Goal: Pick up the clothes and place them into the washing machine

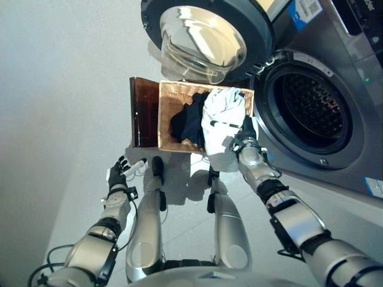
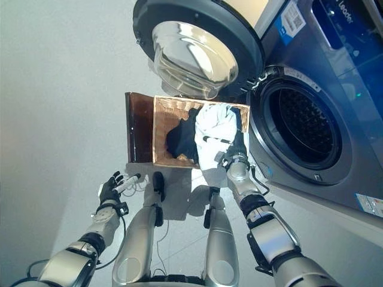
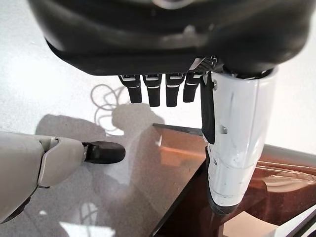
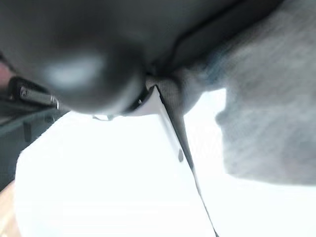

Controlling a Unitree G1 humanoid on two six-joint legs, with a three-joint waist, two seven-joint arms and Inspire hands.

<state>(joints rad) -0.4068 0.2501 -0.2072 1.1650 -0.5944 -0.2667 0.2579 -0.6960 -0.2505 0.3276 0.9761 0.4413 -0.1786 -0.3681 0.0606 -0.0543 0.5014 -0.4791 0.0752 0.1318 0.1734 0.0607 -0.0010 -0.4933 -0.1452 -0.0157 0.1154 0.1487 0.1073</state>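
A shallow wicker basket (image 1: 164, 113) rests on a low dark brown box (image 1: 143, 110) beside the washing machine. It holds dark clothes (image 1: 188, 122) and a white garment (image 1: 218, 110) that hangs over the basket's near edge. My right hand (image 1: 246, 136) is at the right side of the white garment, with its fingers curled into the cloth. The white cloth (image 4: 98, 187) lies right against the hand in the right wrist view. My left hand (image 1: 117, 175) hangs open and empty low on the left, short of the box. Its fingers (image 3: 155, 91) are relaxed.
The washing machine's open drum (image 1: 311, 113) is just right of the basket. Its round glass door (image 1: 203, 39) stands swung open above and behind the basket. The brown box's corner (image 3: 197, 197) shows past my left hand. Pale floor lies to the left.
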